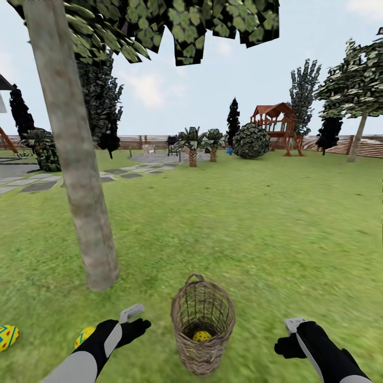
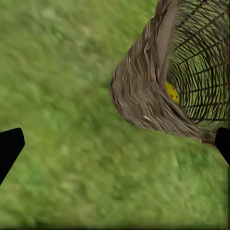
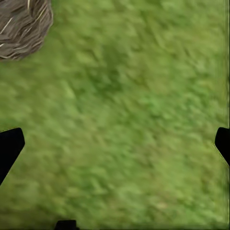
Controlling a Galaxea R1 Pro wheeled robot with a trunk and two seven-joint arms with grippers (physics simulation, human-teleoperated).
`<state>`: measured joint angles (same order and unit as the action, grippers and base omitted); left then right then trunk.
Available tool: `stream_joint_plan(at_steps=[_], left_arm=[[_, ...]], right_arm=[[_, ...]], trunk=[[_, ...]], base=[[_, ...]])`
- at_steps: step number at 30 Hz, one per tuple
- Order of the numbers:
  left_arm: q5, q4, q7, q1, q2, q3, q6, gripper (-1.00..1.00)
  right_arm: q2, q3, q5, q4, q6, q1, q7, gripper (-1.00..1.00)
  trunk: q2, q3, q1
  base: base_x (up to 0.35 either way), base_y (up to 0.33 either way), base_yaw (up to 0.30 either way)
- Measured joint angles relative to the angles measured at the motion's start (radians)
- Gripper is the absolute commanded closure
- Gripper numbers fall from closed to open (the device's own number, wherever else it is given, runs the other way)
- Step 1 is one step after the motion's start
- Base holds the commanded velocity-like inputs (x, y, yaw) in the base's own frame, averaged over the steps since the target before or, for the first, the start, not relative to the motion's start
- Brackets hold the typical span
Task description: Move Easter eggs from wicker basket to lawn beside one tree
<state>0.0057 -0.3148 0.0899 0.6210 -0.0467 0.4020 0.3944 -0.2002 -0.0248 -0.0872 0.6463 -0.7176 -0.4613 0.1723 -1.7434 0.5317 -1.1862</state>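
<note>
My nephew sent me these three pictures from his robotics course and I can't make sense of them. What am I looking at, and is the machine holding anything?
These are computer-rendered views from a two-armed robot in a simulated garden. The large picture comes from a camera on its head: the left gripper and right gripper reach out over the lawn. Between them stands a wicker basket with one Easter egg inside. Two more eggs lie on the grass on the robot's left, near the tree. The other two pictures come from cameras on each wrist; the dark shapes at their edges are the fingers. Both grippers are open and hold nothing.
</note>
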Motion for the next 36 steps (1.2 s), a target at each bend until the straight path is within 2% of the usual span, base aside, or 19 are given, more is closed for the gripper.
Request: stream_joint_plan(at_steps=[5, 8, 9, 10, 11, 13, 15, 16, 18, 21, 31, 33, 36], left_arm=[[-0.001, -0.007, 0.0, 0.0, 0.002, -0.001, 0.0, -1.0], [0.001, -0.016, 0.009, 0.0, 0.017, 0.0, 0.008, -1.0], [0.0, -0.017, 0.011, 0.0, 0.028, 0.001, 0.011, -1.0], [-0.001, -0.02, 0.018, 0.0, 0.055, 0.001, 0.017, -1.0], [0.0, -0.02, 0.028, 0.0, 0.071, -0.001, 0.025, -1.0], [-0.001, -0.022, 0.071, 0.0, 0.102, -0.006, 0.046, -1.0], [-0.026, -0.04, 0.161, 0.0, 0.156, -0.015, 0.07, -1.0], [-0.05, -0.05, 0.22, 0.0, 0.184, -0.017, 0.081, -1.0], [-0.077, -0.057, 0.275, 0.0, 0.204, -0.018, 0.089, -1.0], [-0.098, -0.061, 0.307, 0.0, 0.208, -0.022, 0.094, -1.0], [-0.106, -0.061, 0.303, 0.0, 0.206, -0.02, 0.095, -1.0], [-0.105, -0.061, 0.291, 0.0, 0.206, -0.019, 0.095, -1.0], [-0.104, -0.059, 0.209, 0.0, 0.192, -0.019, 0.095, -1.0]], right_arm=[[-0.001, 0.0, 0.001, 0.0, 0.0, 0.0, 0.0, -1.0], [-0.002, 0.002, 0.001, 0.0, -0.001, 0.0, 0.002, -1.0], [-0.002, 0.003, 0.001, 0.0, -0.002, 0.0, 0.004, -1.0], [-0.006, 0.005, 0.003, 0.001, -0.003, 0.0, 0.005, -1.0], [-0.007, 0.006, 0.004, 0.002, -0.004, 0.0, 0.006, -1.0], [-0.006, 0.005, 0.004, 0.003, -0.005, 0.0, 0.006, -1.0], [-0.003, 0.003, 0.002, 0.004, -0.006, 0.0, 0.004, -1.0], [-0.003, 0.001, 0.0, 0.004, -0.006, 0.0, 0.004, -1.0], [-0.002, 0.0, -0.001, 0.004, -0.006, 0.0, 0.003, -1.0], [-0.002, -0.001, -0.001, 0.004, -0.006, 0.0, 0.002, -1.0], [-0.002, 0.002, 0.001, 0.007, -0.008, 0.0, 0.001, -1.0], [-0.001, -0.001, 0.001, 0.007, -0.007, 0.0, 0.001, -1.0], [-0.001, -0.003, 0.0, 0.006, -0.006, 0.0, 0.0, -1.0]], trunk=[[0.0, 0.0, 0.0], [0.0, 0.0, 0.0], [0.0, 0.0, 0.0], [0.0, 0.0, 0.0], [0.0, 0.0, 0.0], [0.0, 0.0, 0.0], [0.0, 0.0, 0.0], [0.0, 0.0, 0.0], [0.0, 0.0, 0.0], [0.0, 0.0, 0.0], [0.0, 0.0, 0.0], [0.0, 0.0, 0.0], [0.0, 0.0, 0.0]], base=[[-0.086, -0.334, 0.0], [-0.056, -0.334, 0.0], [-0.014, -0.334, 0.0], [-0.009, -0.334, 0.0], [-0.006, -0.334, 0.0], [-0.003, -0.334, 0.0], [-0.001, -0.334, 0.0], [0.0, -0.334, 0.0], [0.0, -0.334, 0.0], [0.0, -0.334, 0.0], [0.0, -0.334, 0.0], [0.0, -0.334, 0.0], [0.0, -0.334, 0.0]])
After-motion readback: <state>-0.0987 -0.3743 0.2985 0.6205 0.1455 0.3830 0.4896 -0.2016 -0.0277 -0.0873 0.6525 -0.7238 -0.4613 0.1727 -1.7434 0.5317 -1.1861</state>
